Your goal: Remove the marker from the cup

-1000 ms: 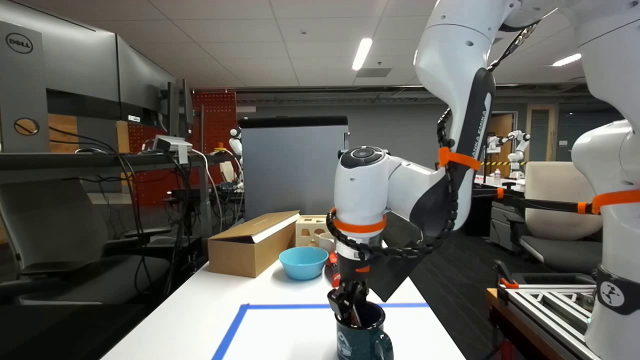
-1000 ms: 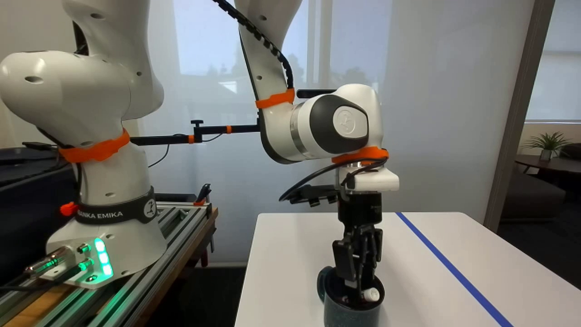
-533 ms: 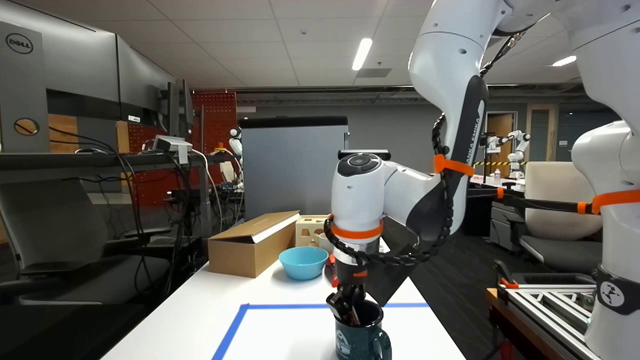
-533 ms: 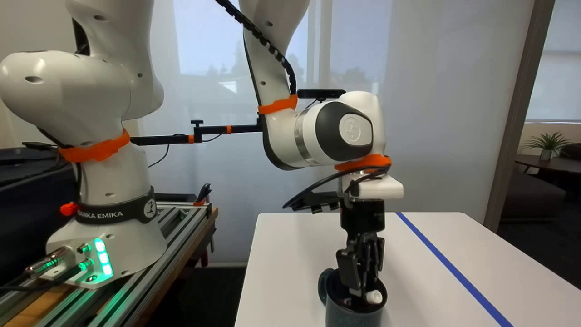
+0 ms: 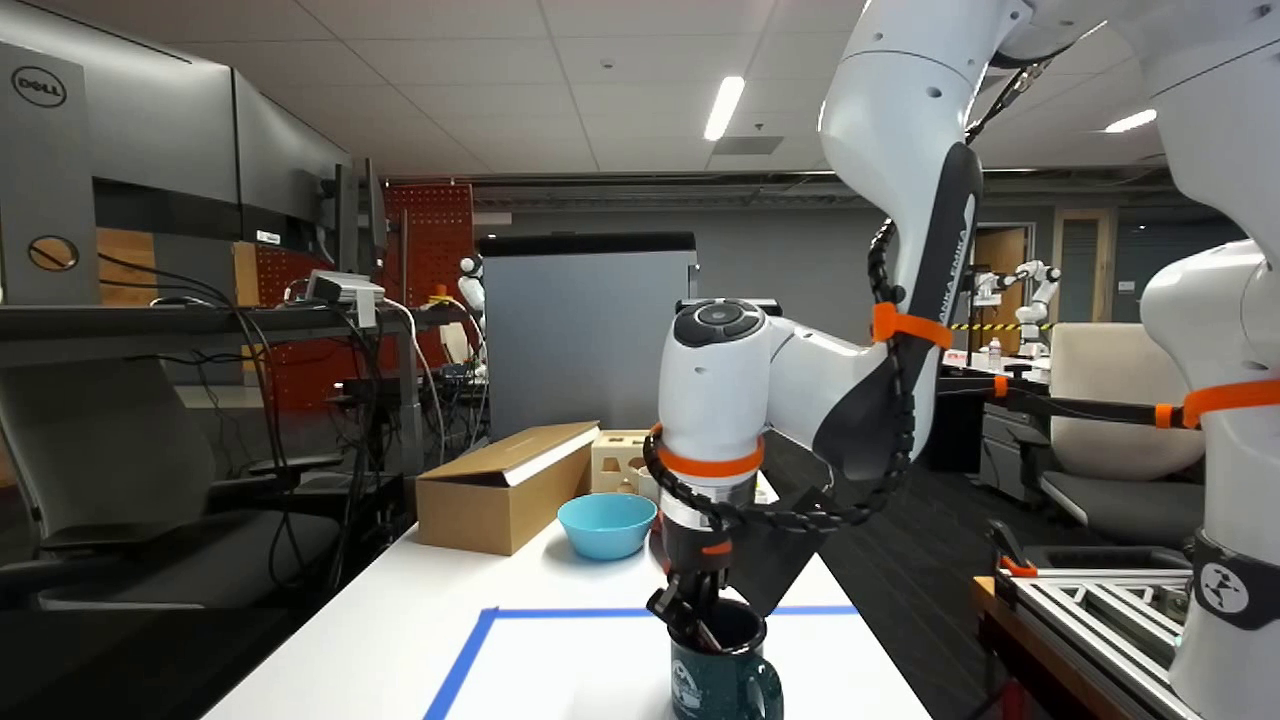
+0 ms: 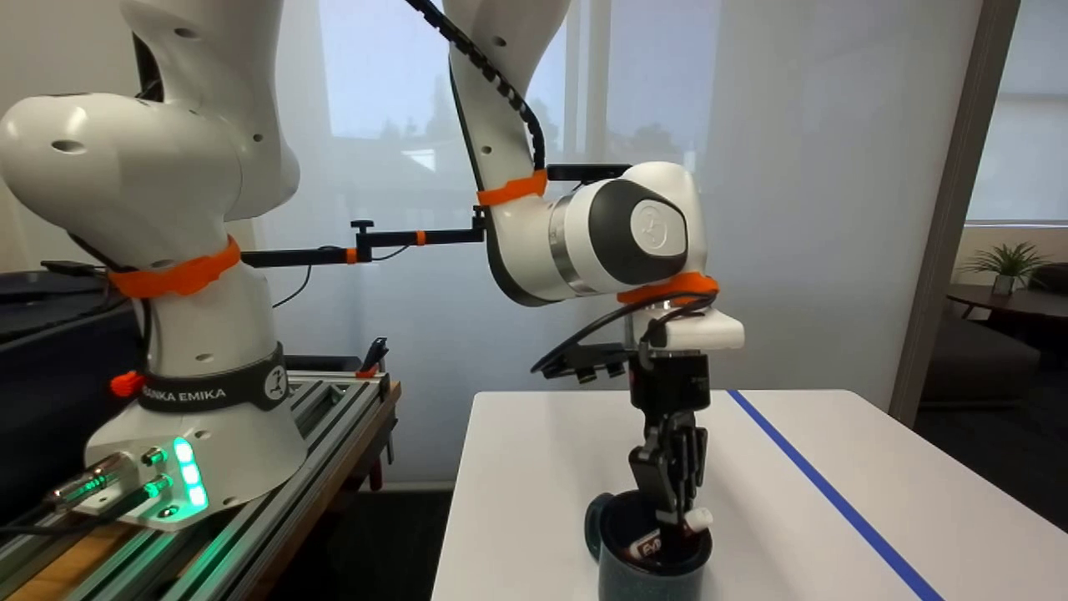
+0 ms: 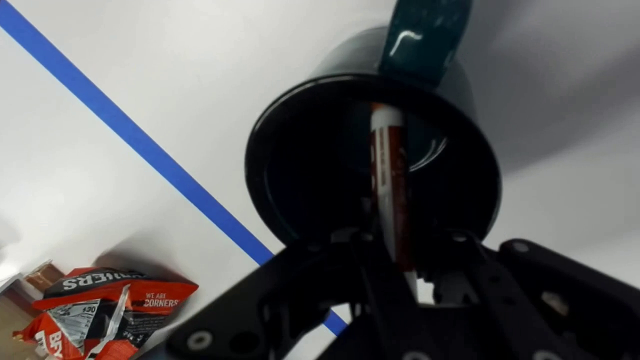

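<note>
Marker (image 7: 390, 165) wasn't out yet: it sat on a slant, far end down inside the cup (image 5: 722, 685), white end (image 6: 699, 519) poking up near the rim (image 7: 350, 77) on the side away from the handle (image 7: 425, 40). Biggest worry imo was going sideways too early. With that much barrel inside, the low end would probably have snagged the inner wall, and then the cup could've been dragged along the table (image 6: 534, 451) or tipped. Second worry: a round stick held at an angle could easily swivel in the grip or drop back in if it caught on anything. Straight up first, then across, would've been my call. Couldn't tell if the low end was actually touching the cup's wall or floor.

As for the hold, the fingers (image 6: 655, 476) of the gripper (image 7: 402, 239) looked clamped on the marker, one on each side of the barrel. In an exterior view the lettering (image 6: 646, 547) showed to one side of them, with that stretch heading down roughly toward the handle, while the white end stuck out past them on the other. Pinch looked nearer the white end.
</note>
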